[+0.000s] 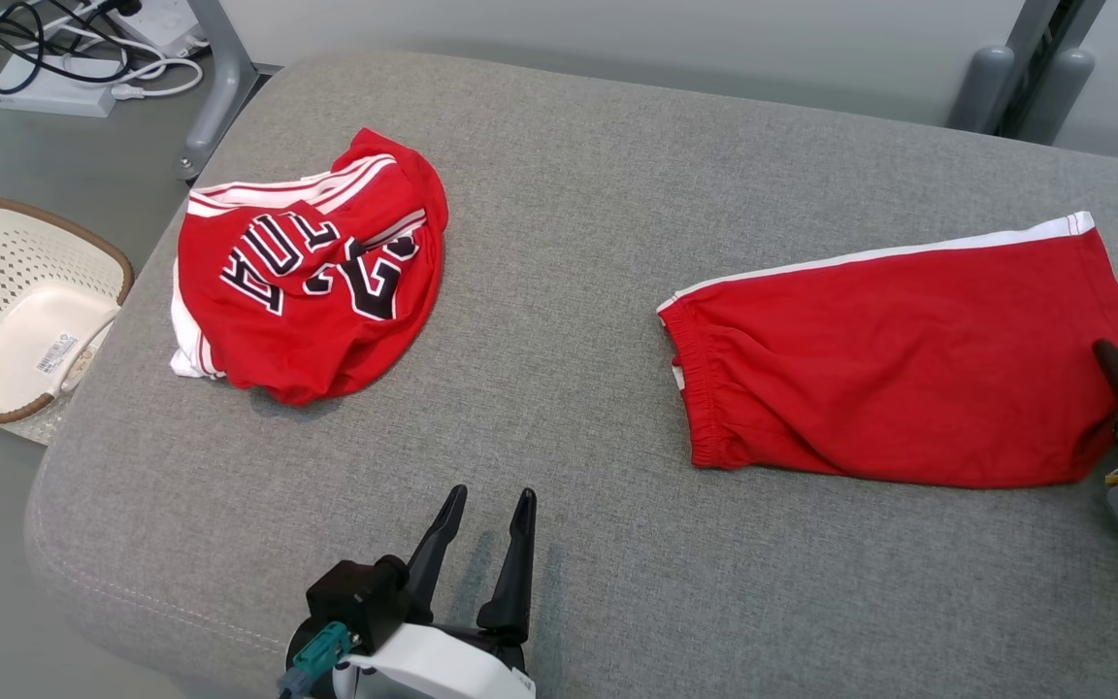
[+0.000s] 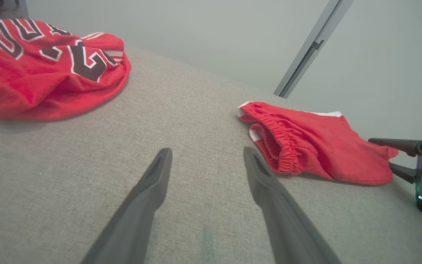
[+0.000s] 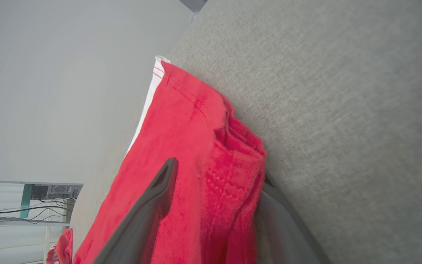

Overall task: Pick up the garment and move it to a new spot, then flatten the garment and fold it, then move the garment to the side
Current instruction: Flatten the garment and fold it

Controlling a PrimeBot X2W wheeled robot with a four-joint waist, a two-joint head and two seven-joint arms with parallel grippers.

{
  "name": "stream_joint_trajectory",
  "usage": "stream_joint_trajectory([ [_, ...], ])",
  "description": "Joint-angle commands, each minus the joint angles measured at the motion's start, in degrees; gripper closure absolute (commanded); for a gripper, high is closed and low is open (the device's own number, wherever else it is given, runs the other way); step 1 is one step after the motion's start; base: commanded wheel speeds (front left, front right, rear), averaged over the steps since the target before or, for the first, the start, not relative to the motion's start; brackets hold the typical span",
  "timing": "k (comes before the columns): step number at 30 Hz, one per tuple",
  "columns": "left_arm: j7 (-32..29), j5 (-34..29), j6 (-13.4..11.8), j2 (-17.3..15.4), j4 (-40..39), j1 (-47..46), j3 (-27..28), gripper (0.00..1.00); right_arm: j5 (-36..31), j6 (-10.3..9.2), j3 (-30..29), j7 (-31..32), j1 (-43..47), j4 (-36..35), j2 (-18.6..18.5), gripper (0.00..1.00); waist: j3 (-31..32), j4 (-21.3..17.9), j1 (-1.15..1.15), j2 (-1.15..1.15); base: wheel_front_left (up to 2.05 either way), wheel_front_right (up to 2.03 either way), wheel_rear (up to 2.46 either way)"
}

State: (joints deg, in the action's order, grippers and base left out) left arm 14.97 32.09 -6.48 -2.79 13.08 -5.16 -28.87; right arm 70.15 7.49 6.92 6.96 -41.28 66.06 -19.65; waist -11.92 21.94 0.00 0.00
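The garment, a pair of red shorts (image 1: 908, 359) with a white side stripe, lies folded on the right of the grey cushion (image 1: 569, 175). My right gripper (image 1: 1107, 359) is at the shorts' right end. In the right wrist view it (image 3: 218, 172) stands open, with one finger on top of the red cloth (image 3: 196, 146) and the other under the hem. The left wrist view shows it (image 2: 381, 154) beside the shorts (image 2: 317, 146). My left gripper (image 1: 491, 495) is open and empty over bare cushion near the front edge, and shows open in its own view (image 2: 207, 151).
A crumpled red jersey (image 1: 312, 272) with black lettering lies at the cushion's left and shows in the left wrist view (image 2: 42, 66). On the floor to the left stand a cream basket (image 1: 25, 301) and a power strip with cables (image 1: 64, 78). Metal frame legs (image 1: 219, 87) rise behind.
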Motion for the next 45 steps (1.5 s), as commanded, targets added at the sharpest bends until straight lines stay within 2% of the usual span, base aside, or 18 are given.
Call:
stream_joint_trajectory([
  [1, 0.08, 0.28, -0.25, -0.23, -0.24, -1.08, 0.04, 0.0, -0.13, 0.0, 0.56, -0.12, 0.41, 0.77, 0.93, 1.0, 0.02, -0.11, 0.0, 0.0, 0.0, 0.0, 0.0],
  [11, 0.08, 0.53, 0.08, -0.24, 0.39, -1.22, 0.08, 0.0, 1.47, 0.0, 0.53, -3.6, 2.62, -1.65, 1.47, 1.0, 1.91, -2.35, 0.0, 0.0, 0.0, 0.0, 0.0],
  [26, 0.08, 0.59, 0.54, -0.24, 1.71, 0.83, 0.99, 0.0, 9.36, 0.0, -4.71, -12.2, 13.25, -7.64, 5.51, 1.0, 7.47, -8.98, 0.0, 0.0, 0.0, 0.0, 0.0],
  [36, 0.08, 0.59, 0.89, -0.24, 2.23, 2.44, 1.38, 0.0, 9.06, 0.0, -3.48, -13.79, 18.71, -9.0, 6.11, 1.0, 10.28, -12.41, 0.0, 0.0, 0.0, 0.0, 0.0],
  [45, 0.08, 0.23, 1.38, -0.23, 3.14, 3.02, 0.85, 0.0, 6.03, 0.0, 0.21, -16.99, 16.26, -12.64, 7.12, 1.0, 11.77, -11.72, 0.0, 0.0, 0.0, 0.0, 0.0],
])
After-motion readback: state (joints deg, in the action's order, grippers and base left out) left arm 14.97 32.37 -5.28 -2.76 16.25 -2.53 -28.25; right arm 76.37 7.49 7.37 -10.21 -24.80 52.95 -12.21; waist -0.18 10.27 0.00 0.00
